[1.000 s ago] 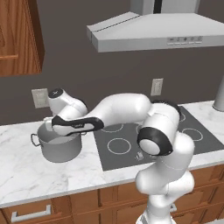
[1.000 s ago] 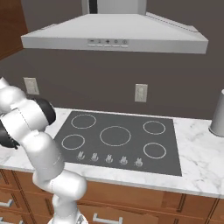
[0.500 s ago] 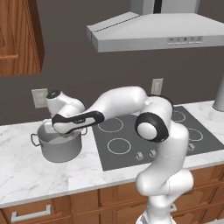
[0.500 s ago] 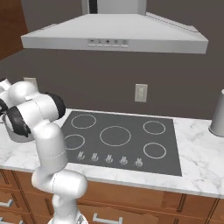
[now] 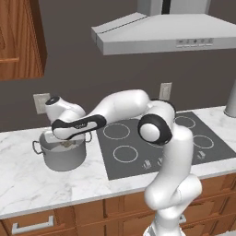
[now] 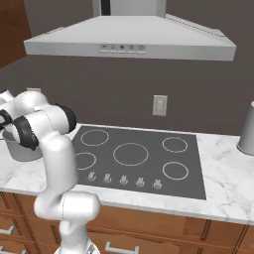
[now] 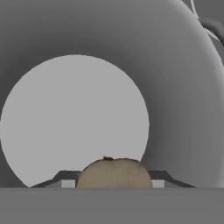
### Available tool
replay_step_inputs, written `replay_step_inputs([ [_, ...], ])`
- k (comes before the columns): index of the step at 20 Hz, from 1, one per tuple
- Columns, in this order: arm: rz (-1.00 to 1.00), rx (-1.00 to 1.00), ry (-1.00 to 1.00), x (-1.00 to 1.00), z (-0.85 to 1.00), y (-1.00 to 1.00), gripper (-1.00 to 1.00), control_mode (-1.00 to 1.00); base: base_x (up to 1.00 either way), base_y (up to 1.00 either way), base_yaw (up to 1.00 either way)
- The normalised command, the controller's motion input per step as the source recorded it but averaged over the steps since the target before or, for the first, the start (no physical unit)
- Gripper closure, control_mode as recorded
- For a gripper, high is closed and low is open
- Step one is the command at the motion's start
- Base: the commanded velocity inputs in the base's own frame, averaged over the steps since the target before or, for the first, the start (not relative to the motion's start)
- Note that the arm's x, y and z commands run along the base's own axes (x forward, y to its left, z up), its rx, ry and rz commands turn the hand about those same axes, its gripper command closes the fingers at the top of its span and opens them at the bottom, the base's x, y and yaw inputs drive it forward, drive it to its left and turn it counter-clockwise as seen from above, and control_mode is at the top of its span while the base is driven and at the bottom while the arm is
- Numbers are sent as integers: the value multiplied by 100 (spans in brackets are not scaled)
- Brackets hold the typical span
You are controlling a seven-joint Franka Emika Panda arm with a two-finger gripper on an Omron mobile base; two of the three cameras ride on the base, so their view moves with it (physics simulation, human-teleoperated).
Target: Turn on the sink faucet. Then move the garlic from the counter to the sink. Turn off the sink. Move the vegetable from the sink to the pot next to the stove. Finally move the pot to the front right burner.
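Garlic point(image 7: 114, 173) between the fingertips, high in the pot's mouth.
Gripper point(image 7: 114, 183) flanking the bulb; clamped or just freed, cannot tell. Could drag the garlic out if lifted unreleased, or clip the rim and shove the pot, well short of the stove point(image 5: 166, 140).

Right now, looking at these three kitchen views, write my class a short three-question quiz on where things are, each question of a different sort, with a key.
1. True or false: the pot stands on a burner of the stove.
2. Multiple choice: in the hand view, the garlic sits A) on the counter, B) between the gripper fingertips, above the pot's floor, C) on the stove.
3. Fill in: seen from the left base view, the pot is on the stove's ____ side.

Key: 1 false, it stands on the counter. 2 B. 3 left.
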Motion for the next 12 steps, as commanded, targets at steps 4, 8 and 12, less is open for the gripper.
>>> replay_step_inputs([
  [4, 0, 3, 0, 0, -5, 0, -100, -100, 0, 0, 0],
  [8, 0, 5, -7, 0, 0, 0, -100, -100, 0, 0, 0],
  [12, 0, 5, -8, 0, 0, 0, -100, -100, 0, 0, 0],
])
